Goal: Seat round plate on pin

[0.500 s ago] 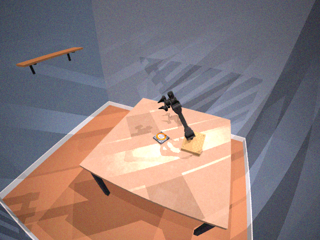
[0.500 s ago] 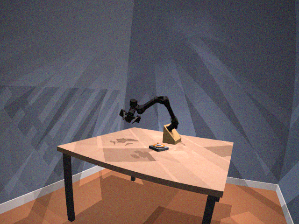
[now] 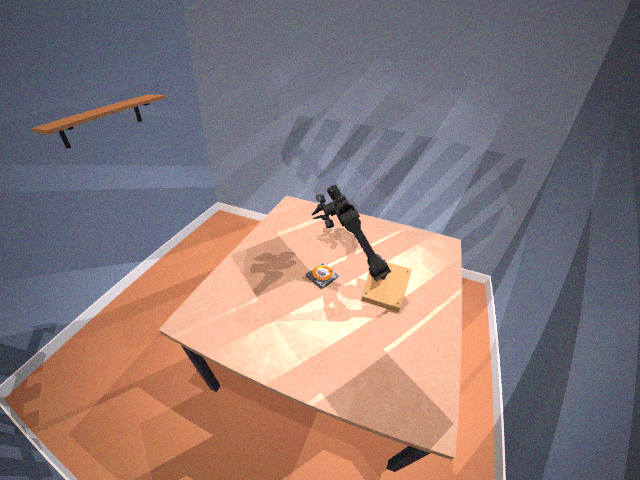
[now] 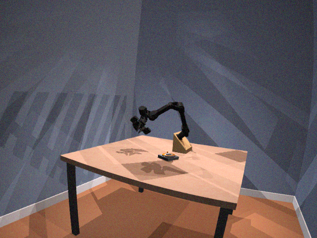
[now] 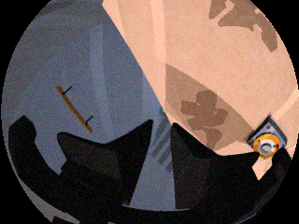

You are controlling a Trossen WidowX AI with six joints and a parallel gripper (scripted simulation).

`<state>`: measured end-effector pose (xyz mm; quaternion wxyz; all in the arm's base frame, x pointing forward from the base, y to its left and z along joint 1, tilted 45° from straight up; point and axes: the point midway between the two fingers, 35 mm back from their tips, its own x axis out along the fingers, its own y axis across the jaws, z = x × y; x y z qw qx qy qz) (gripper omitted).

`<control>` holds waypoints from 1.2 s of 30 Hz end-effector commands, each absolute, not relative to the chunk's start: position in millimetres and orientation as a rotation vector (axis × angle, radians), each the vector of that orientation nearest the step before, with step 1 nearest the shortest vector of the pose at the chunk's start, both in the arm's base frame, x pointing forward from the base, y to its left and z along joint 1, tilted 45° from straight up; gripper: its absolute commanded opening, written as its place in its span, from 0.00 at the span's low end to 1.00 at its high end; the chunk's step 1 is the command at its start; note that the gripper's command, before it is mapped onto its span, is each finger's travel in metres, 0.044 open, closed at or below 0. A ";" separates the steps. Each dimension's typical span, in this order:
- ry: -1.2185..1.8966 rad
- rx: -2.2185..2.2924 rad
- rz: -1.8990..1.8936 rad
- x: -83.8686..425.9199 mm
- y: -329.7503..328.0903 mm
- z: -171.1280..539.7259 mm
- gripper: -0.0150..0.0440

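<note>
My black tool (image 4: 142,127) hangs high, narrowed on nothing, well apart from the round orange-rimmed plate (image 4: 169,154) on its dark square base (image 4: 167,157). I should descend squarely over the table (image 4: 209,179) beside its tab.

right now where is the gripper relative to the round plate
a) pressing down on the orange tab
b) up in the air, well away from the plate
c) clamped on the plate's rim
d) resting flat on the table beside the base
b: in the exterior view the gripper hangs high above the table, off to one side of the plate, its fingers nearly shut on nothing.
</note>
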<state>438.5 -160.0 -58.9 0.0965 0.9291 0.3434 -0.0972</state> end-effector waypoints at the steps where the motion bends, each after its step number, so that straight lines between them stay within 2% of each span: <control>1: 1.088 2.305 -0.237 423.2 -113.0 -59.8 0.25; 9: 1.214 1.790 -0.098 393.8 -67.7 -54.7 0.25; 26: 1.388 1.152 0.206 336.8 -16.6 -41.7 0.25; 36: 1.479 0.710 0.525 285.7 13.0 -26.2 0.25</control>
